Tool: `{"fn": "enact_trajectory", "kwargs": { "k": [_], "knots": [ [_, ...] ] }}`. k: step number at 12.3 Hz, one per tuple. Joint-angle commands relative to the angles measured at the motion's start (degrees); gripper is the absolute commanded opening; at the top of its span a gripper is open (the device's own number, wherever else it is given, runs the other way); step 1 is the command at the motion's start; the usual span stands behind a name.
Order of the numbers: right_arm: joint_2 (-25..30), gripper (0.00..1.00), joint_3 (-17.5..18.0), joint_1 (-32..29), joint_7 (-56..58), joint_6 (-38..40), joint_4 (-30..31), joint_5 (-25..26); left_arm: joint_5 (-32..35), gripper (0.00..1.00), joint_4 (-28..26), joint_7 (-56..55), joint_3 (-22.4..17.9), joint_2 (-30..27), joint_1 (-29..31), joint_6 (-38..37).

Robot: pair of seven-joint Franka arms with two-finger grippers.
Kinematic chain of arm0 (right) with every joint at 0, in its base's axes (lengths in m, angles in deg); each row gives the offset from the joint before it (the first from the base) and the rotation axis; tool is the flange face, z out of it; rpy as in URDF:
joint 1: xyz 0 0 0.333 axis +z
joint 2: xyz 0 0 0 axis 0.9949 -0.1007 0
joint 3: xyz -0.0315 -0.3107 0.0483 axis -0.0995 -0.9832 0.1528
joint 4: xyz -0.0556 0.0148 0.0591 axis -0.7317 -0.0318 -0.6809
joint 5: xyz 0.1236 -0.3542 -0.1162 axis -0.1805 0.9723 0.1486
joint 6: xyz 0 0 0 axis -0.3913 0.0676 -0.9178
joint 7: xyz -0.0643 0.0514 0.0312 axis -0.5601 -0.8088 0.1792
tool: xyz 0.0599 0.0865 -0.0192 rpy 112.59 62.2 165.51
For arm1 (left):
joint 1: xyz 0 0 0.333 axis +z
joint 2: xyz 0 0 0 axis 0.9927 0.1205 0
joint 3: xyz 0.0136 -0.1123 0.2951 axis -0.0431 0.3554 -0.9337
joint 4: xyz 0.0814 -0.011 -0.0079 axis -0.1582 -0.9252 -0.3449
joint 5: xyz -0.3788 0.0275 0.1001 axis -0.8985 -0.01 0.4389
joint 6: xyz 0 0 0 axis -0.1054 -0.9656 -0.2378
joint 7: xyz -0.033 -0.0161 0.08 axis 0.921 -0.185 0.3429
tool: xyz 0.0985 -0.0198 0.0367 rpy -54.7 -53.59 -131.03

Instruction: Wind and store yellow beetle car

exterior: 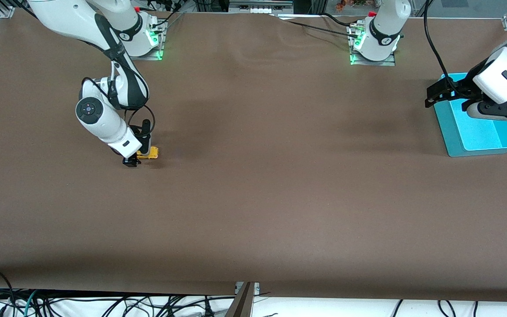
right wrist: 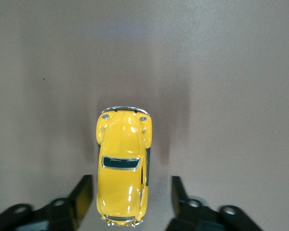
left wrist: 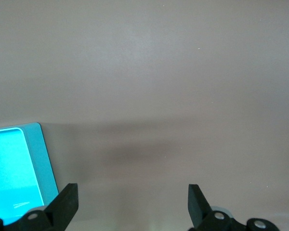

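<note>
A: Where is the yellow car (exterior: 150,153) now?

B: It sits on the brown table (exterior: 253,198), in the left half of the front view, a little above the middle height. The right gripper (exterior: 138,157) is down around it.

A: Does the gripper hold it already?

B: I think not yet. In the right wrist view the car (right wrist: 124,171) stands between the two black fingers (right wrist: 82,197), and a gap shows at each side. So the fingers are apart and touch nothing that I can see. I judge they stand at both sides of the body so that closing will catch its flanks.

A: What is the car like?

B: Small, round on top, glossy yellow with a dark window and thin silver trim. Such a smooth curved shell may slip when it is pinched high.

A: And the other arm?

B: The left gripper (exterior: 449,94) waits at the right edge of the front view, over the turquoise tray (exterior: 458,136). Its fingers (left wrist: 65,204) are spread wide and empty. The tray is deep, rectangular, with high walls. Probably it is the place to store the car.

A: The table surface?

B: Matte and plain, like a soft mat.
</note>
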Motion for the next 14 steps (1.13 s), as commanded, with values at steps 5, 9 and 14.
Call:
{"fn": "enact_trajectory", "kwargs": {
  "k": [5, 9, 14],
  "knots": [
    [1.27, 0.14, 0.26, -0.23, 0.69, 0.35, 1.41, 0.14, 0.47, 1.00, 1.00, -0.44, 0.10, -0.12, 0.10, -1.06],
    [0.57, 0.14, -0.62, -3.20, 3.67, 0.44, 1.41, 0.14, 0.47, 1.00, 1.00, -0.44, 0.19, -0.03, 0.10, -1.06],
    [-0.40, 0.15, -0.71, -13.31, 12.89, -0.35, 0.97, 0.14, 1.17, 1.00, 0.91, -0.44, 0.63, 0.23, 0.01, -0.97]
  ]
}}
